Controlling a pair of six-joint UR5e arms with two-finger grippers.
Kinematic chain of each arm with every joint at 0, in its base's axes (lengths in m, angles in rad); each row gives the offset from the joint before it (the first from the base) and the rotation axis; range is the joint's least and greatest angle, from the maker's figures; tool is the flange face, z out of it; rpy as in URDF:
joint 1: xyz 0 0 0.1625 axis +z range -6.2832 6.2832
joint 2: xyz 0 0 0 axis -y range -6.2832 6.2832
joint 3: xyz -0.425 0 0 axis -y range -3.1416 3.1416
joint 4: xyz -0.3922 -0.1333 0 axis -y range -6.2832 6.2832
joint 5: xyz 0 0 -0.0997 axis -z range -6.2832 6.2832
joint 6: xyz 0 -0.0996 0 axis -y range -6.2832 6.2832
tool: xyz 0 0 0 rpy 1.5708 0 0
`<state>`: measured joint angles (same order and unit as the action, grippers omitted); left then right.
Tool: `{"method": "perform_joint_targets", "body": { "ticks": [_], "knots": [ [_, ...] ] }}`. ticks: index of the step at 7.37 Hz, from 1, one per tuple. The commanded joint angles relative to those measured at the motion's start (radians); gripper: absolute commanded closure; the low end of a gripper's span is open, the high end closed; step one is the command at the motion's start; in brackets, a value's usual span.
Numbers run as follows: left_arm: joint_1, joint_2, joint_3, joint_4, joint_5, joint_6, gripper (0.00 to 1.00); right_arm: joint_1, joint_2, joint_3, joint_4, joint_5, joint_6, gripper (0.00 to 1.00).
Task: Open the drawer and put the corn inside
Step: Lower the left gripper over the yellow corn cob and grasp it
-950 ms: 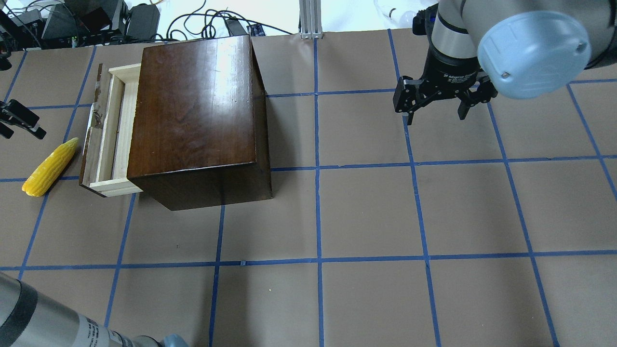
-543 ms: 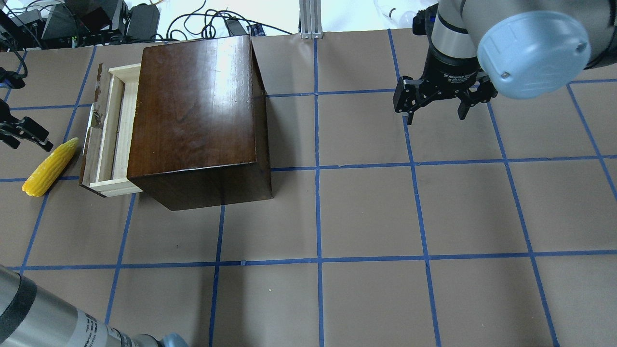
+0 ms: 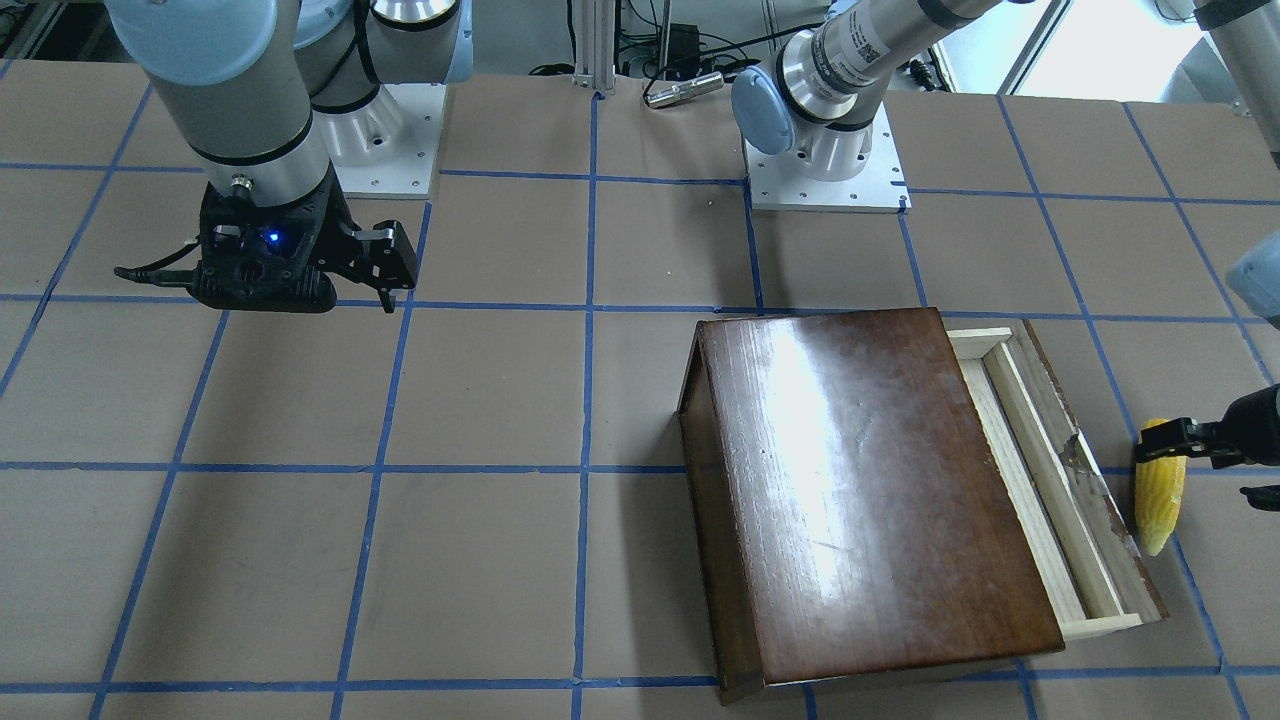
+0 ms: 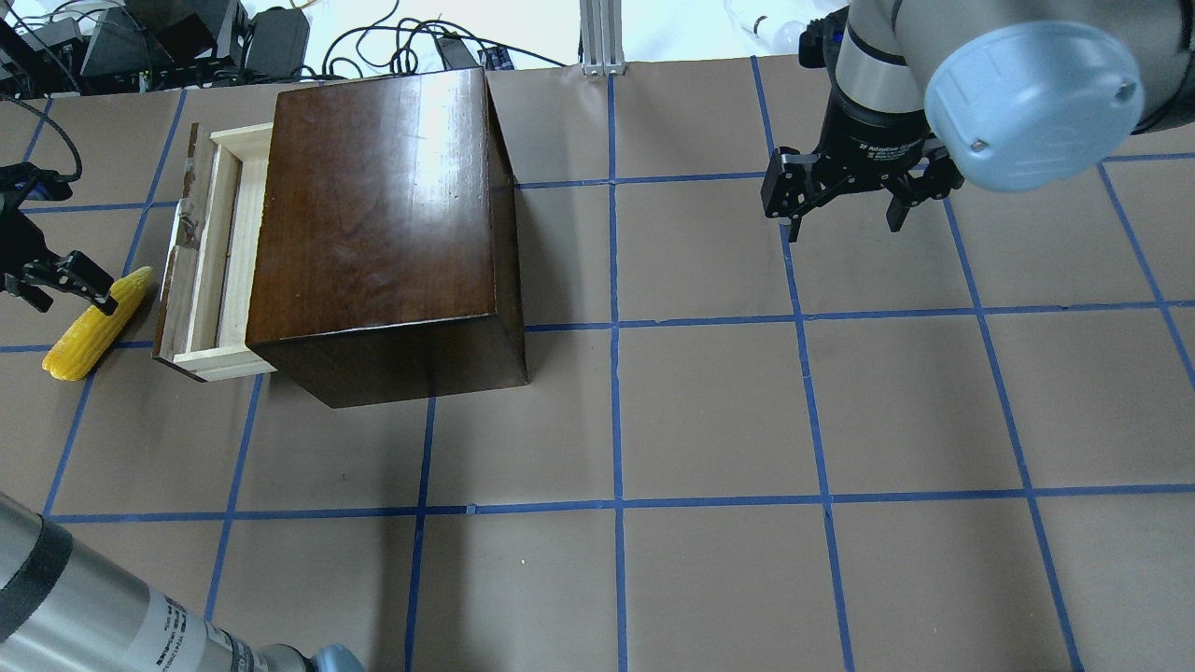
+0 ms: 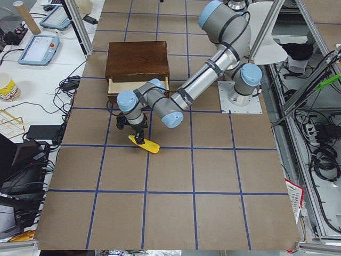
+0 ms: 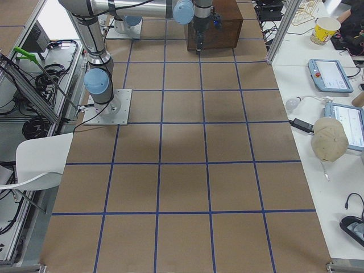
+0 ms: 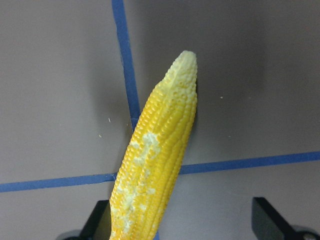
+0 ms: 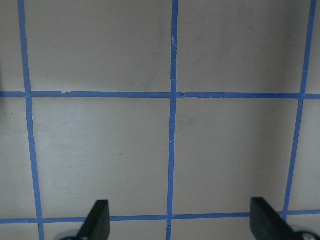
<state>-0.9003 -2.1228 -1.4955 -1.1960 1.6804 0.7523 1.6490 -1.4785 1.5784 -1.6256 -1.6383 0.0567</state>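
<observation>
The dark-brown wooden box stands at the table's back left. Its pale wood drawer is pulled partly out toward the left, and what shows of it is empty; it also shows in the front view. The yellow corn lies on the table just left of the drawer front. My left gripper is open, low over the corn. In the left wrist view the corn lies between the fingers, nearer one of them. My right gripper is open and empty, far right.
Cables and dark equipment lie beyond the table's back left edge. An aluminium post stands at the back centre. The table is brown paper with a blue tape grid. The left arm's link crosses the front left corner.
My left gripper has moved toward the corn and now hangs over it. The corn, the drawer and the right arm have not moved.
</observation>
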Motion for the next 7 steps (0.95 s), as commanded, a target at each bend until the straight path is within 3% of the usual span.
{"method": "perform_joint_targets", "body": {
  "ticks": [1,7],
  "knots": [
    [0.017,-0.023,-0.002,0.003,0.001,0.007,0.00,0.000,0.000,0.000,0.001,0.000,0.000,0.00],
    [0.024,-0.089,-0.005,0.107,0.001,0.053,0.00,0.000,0.000,0.000,0.001,0.000,0.000,0.00]
  ]
}}
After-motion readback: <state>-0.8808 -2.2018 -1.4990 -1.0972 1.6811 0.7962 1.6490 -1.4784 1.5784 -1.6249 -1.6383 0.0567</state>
